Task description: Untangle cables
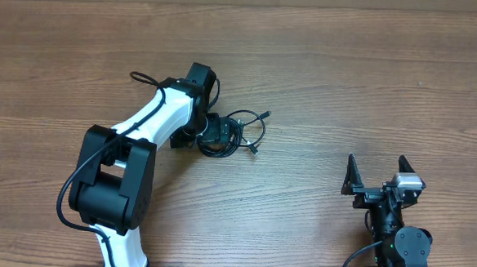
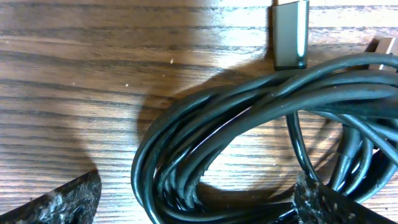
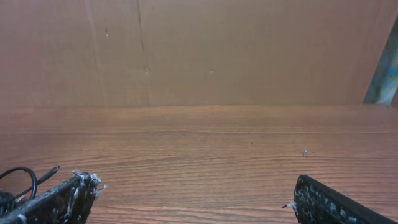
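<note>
Left fingers [image 2: 68,199] spread wide, out at either edge of the wrist view and gripping nothing, with the bundle of thin black looping cables [image 2: 249,99] lying flat on the brown wood-grain table [image 2: 74,74] between them and just ahead. Probably a stance for choosing one strand to pinch out of the coil, with the tips low and straddling it. Hard to tell whether the right-hand tip touches the strands crossing beside it or merely stands in front of them. Beyond the fingers, a flat silver metal plug [image 2: 290,34] pointing away, and the corner of a second plug [image 2: 385,46] cut off by the frame edge. No tracing which strand ends in which plug, given loops packed so tightly and the near side of the coil lost below the frame. From overhead, much of the coil hidden under the white-and-black left arm [image 1: 153,117]. Right fingers [image 3: 62,199] equally wide and empty, kept well apart from the cables, seemingly parked in reserve, with only a short curl of black cord showing beside the left-hand tip.
</note>
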You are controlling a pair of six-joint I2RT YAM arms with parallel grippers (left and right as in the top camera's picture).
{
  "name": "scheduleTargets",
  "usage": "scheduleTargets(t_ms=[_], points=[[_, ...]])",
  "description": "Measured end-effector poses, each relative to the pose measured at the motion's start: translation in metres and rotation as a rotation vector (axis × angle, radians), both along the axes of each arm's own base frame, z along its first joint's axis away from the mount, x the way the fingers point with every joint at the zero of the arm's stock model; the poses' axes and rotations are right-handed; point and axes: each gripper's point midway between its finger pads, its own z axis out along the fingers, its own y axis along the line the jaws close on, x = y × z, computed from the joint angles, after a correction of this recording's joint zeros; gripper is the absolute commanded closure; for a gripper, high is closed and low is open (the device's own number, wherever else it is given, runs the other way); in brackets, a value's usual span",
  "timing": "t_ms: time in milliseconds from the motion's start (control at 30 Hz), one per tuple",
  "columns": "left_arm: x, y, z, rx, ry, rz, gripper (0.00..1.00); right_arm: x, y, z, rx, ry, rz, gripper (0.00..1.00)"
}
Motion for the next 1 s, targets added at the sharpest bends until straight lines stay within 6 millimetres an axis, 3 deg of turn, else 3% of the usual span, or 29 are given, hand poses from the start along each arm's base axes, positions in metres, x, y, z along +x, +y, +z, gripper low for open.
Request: scheduleTargets(t_ms=[800,1000], points=[[0.0,0.0,0.0,0.0,0.0,0.0,0.0,0.0,0.0,0.0,0.0,0.0,0.002,0.0],[0.0,0.0,0.0,0.001,-0.001,0.0,0.01,-0.002,0.02,0.0,0.052,0.005,0.117,0.0]])
